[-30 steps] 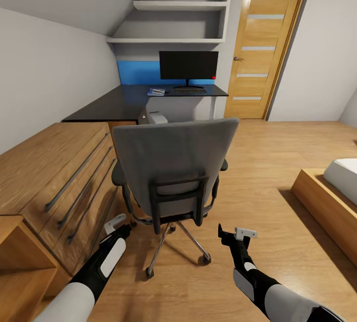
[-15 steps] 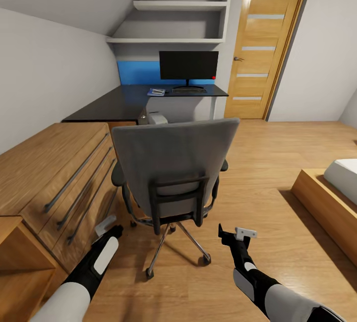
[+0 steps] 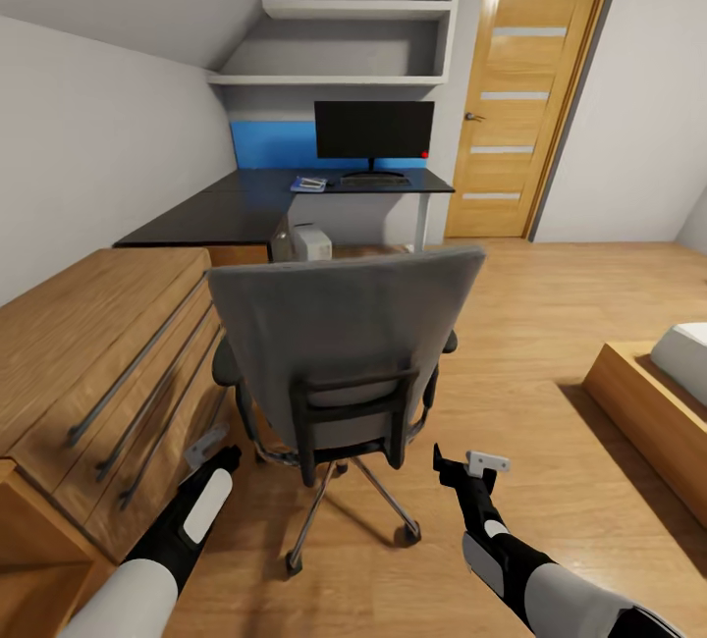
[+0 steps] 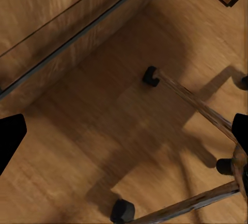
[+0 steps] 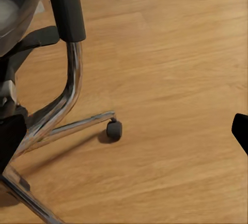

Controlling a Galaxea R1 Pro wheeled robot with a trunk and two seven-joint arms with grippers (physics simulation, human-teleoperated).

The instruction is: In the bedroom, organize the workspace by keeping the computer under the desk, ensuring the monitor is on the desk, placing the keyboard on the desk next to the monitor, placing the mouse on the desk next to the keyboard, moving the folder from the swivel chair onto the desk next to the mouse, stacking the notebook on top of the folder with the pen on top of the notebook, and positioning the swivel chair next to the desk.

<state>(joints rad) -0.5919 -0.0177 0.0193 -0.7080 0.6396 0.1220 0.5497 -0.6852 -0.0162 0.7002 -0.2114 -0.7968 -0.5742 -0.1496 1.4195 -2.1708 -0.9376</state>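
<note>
The desk [image 3: 211,216] stands far ahead, beyond the swivel chair [image 3: 339,348]. The chair's back faces the robot, directly ahead between both arms. The left gripper [image 3: 208,444] and right gripper [image 3: 469,466] are open and empty, low beside its base, about equally near.

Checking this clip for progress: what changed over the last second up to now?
The whole view shifted: the camera moved closer, so the swivel chair looms larger. The left gripper shifted slightly left. The right gripper stayed put, holding nothing. The monitor, keyboard and desk are unchanged.
</note>
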